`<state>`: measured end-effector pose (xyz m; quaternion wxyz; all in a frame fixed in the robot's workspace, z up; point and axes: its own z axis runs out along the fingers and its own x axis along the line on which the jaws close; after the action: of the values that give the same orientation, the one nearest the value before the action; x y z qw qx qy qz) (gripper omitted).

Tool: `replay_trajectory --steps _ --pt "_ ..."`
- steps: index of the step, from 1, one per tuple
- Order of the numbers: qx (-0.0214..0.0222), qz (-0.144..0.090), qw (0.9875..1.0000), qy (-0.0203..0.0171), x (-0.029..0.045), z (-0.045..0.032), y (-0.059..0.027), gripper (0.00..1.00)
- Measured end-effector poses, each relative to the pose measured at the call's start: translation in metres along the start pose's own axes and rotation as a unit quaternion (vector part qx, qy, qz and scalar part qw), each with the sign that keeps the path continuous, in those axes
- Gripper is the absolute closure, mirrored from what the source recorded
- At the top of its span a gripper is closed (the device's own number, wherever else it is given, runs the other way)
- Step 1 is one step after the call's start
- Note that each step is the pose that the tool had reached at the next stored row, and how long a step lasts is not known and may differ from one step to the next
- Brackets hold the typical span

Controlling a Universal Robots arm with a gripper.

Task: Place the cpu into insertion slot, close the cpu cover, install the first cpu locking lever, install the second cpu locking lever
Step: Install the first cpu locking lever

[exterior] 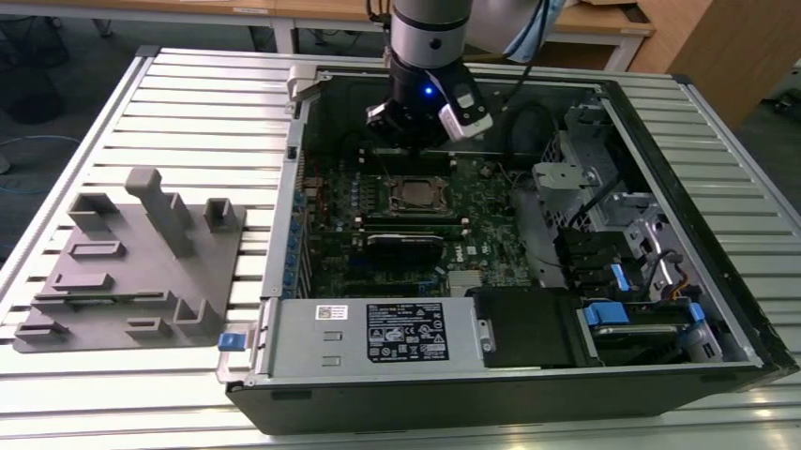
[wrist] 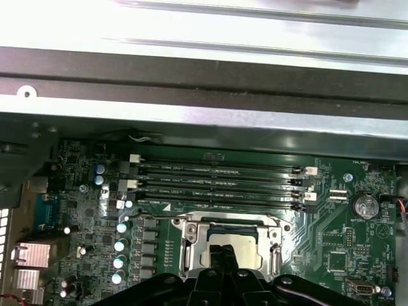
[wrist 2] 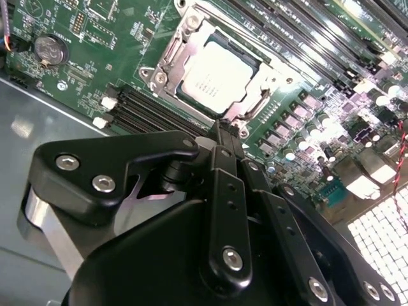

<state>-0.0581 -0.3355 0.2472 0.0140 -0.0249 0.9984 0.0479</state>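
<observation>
Fingers (wrist 2: 220, 139) of the gripper (wrist 2: 224, 129) are pressed together with nothing between them, their tips poised at the edge of the socket (wrist 2: 191, 21) on the green board (wrist 2: 95, 57). Straight ahead of them lies the cpu (wrist 2: 217, 76), square, flat and dull silver, seated in the socket. Around it the metal cover (wrist 2: 167, 60) appears to lie flat. Whether the tips touch anything cannot be told.
</observation>
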Motion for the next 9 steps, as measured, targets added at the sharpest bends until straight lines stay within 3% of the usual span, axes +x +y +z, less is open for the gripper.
replay_trajectory --steps 9 --pt "0.0 0.0 1.0 0.0 0.0032 -0.0001 0.0001 0.9"
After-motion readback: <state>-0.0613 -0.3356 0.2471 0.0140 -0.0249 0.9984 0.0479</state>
